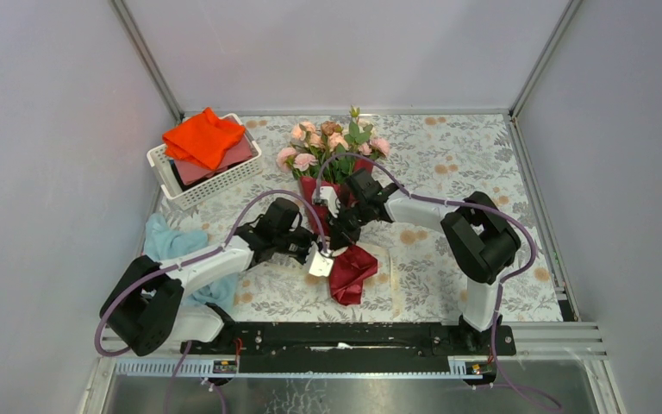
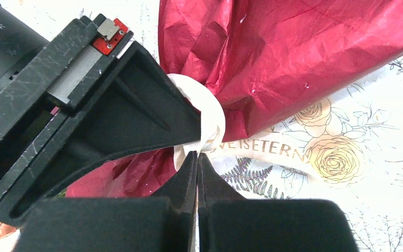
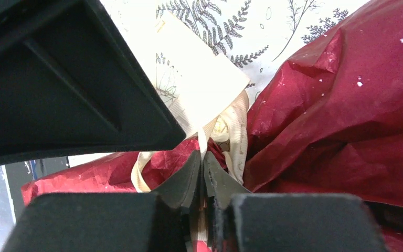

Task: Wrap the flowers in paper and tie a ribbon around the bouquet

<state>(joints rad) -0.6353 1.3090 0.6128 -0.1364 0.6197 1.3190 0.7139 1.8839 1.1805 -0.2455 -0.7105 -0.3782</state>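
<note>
The bouquet lies on the flowered tablecloth. Its pink flowers point to the far side, and the dark red paper is bunched at the near end. A cream-white ribbon circles the paper's narrow neck. In the left wrist view the ribbon loops round the crinkly paper, and my left gripper is shut on a strand of it. My right gripper pinches another ribbon strand beside the paper. The two grippers meet tip to tip at the neck.
A white basket holding an orange cloth stands at the back left. A light blue cloth lies by the left arm. Grey walls close in the table on three sides.
</note>
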